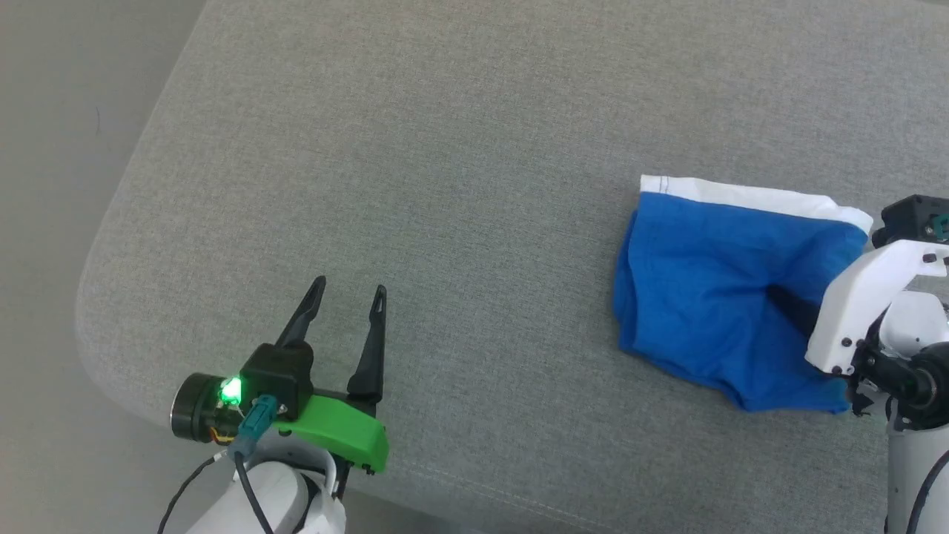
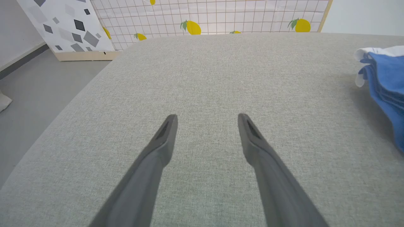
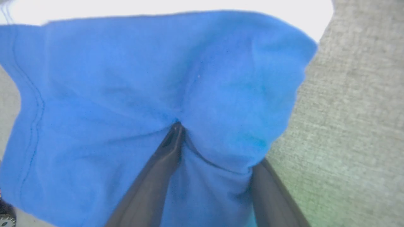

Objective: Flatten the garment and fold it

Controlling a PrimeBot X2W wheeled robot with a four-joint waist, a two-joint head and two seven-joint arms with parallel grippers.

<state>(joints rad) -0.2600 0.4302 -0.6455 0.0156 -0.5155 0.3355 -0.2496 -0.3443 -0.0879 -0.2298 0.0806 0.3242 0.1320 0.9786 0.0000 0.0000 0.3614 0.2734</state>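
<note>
The garment, royal-blue shorts with a white band along the far edge, lies bunched and partly folded on the right of the grey cushion. My right gripper reaches into it from the right. In the right wrist view the garment spreads ahead; one finger lies on top of the cloth and the other runs under a fold, its tip hidden. The jaws stand apart with cloth between them. My left gripper rests open over bare cushion at the lower left, far from the shorts, with nothing between its fingers.
The grey fabric cushion is wide, with a rounded left corner and grey floor beyond it. A lemon-print grid panel and a speckled board stand behind the far edge.
</note>
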